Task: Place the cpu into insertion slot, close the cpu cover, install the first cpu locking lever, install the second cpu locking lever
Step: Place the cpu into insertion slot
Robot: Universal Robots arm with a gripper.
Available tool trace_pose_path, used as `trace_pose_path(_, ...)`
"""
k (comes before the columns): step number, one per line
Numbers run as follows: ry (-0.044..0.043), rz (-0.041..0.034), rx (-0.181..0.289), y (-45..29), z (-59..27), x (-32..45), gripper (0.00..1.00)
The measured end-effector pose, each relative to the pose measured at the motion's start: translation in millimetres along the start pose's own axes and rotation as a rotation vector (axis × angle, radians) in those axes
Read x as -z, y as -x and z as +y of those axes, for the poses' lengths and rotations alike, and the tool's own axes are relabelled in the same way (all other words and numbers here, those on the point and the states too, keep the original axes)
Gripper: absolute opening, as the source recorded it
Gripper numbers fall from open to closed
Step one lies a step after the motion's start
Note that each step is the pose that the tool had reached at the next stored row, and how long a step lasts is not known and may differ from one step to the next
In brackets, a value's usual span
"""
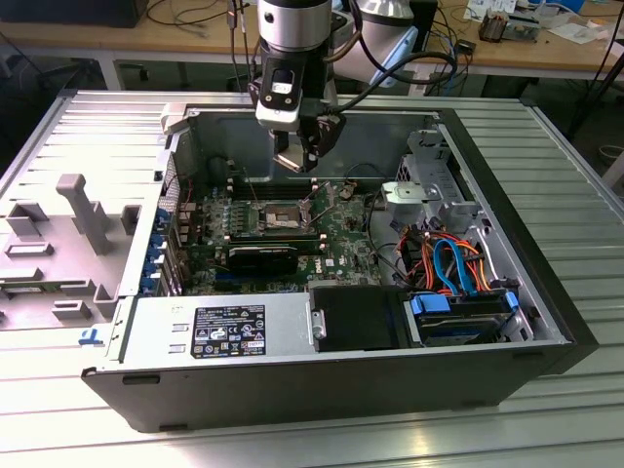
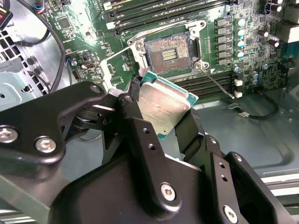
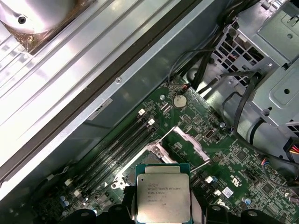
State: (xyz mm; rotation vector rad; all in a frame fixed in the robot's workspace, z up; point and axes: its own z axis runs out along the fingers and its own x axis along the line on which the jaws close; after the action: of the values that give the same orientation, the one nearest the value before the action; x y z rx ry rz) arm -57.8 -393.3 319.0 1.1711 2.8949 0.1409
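The black pincer (image 2: 161,115) is clamping the chip (image 2: 166,103) by two opposite edges, one finger (image 2: 133,105) pressing on each side, so the jaws are closed on it rather than empty. The chip is a thin square, so no side is running longer than another; its silvery flat face is turning toward the camera in both wrist views, with a green rim showing around it. In the second wrist view it is sitting tilted, one corner pointing toward the socket (image 2: 170,53), and it is hanging clear of the socket rather than lying in it. The socket is lying open, its dark centre and silver rim showing, with green circuit board (image 2: 79,28) all around. A thin wire lever (image 2: 215,81) is angling away from one socket corner. Long black memory slots (image 2: 163,9) are running alongside. In the first wrist view the chip (image 3: 163,198) is covering part of the socket, and the silver cover plate (image 3: 188,139) is standing swung up just beyond it. In the exterior view the pincer (image 1: 304,148) is pointing straight down inside an open computer case (image 1: 546,292), hovering near the socket (image 1: 283,216), toward the case's back wall. The case is resting on a ribbed metal table (image 1: 575,146).
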Motion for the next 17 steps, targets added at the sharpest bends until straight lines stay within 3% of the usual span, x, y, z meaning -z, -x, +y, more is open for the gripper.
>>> trace_pose_path(17,0.001,-0.004,-0.044,0.0,0.0,-0.1,0.55)
